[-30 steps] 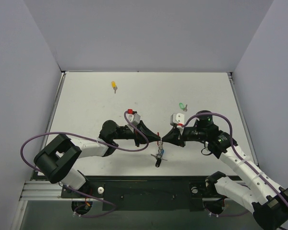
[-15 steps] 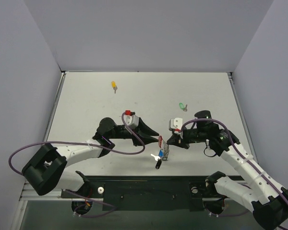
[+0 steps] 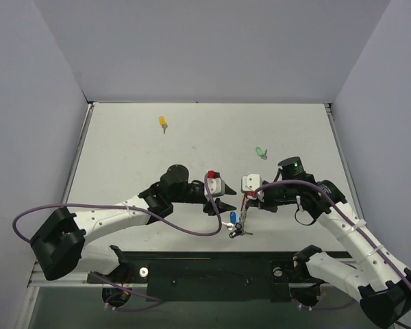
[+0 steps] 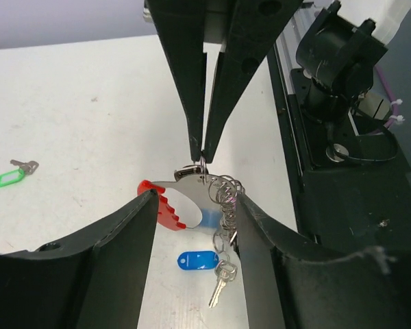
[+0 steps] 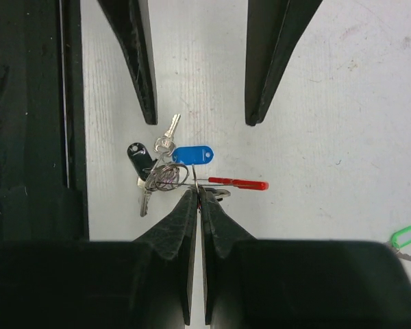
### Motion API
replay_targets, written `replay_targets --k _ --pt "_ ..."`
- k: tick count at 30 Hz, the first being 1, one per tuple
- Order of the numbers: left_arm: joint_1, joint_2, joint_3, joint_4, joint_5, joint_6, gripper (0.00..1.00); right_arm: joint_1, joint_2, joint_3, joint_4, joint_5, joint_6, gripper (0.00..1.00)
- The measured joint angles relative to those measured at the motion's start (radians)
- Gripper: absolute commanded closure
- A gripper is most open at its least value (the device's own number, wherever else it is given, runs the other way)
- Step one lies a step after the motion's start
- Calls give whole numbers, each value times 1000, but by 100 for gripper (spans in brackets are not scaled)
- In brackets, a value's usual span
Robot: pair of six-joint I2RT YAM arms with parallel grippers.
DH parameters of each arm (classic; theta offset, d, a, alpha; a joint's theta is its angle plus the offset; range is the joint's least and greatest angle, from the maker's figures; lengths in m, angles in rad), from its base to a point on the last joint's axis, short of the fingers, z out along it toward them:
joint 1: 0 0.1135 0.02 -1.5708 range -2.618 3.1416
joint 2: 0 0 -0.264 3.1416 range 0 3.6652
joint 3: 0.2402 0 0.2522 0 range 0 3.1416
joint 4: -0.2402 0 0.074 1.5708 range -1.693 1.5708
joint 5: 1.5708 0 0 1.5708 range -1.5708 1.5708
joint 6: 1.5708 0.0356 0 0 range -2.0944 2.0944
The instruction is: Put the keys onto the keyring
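Keyring [image 5: 236, 184] — pinched between right fingers [image 5: 177, 229]; left fingers [image 4: 120, 247] apart

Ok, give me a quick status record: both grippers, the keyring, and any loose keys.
left gripper: open, fingers either side of the keyring
right gripper: shut on keyring wire
keyring: held; red tag, blue tag and black key bunched on it
green key: loose on table, right of centre
yellow key: loose, far side, left of centre

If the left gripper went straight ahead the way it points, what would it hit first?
Probably the keyring, pinched by the right gripper just ahead of the left gripper's open fingers; depth is uncertain.
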Motion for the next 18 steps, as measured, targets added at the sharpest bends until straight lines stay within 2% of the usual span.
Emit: replay_targets --k 4,8,18 --pt "-45 40 0 -3 -61 23 43 0 0 0 -18 15 -11 100" --pt "-67 63 0 32 -107 22 53 -1 0 0 -19 24 -14 100" --pt "-101 119 0 89 -163 14 61 -7 -6 0 -11 29 -2 100"
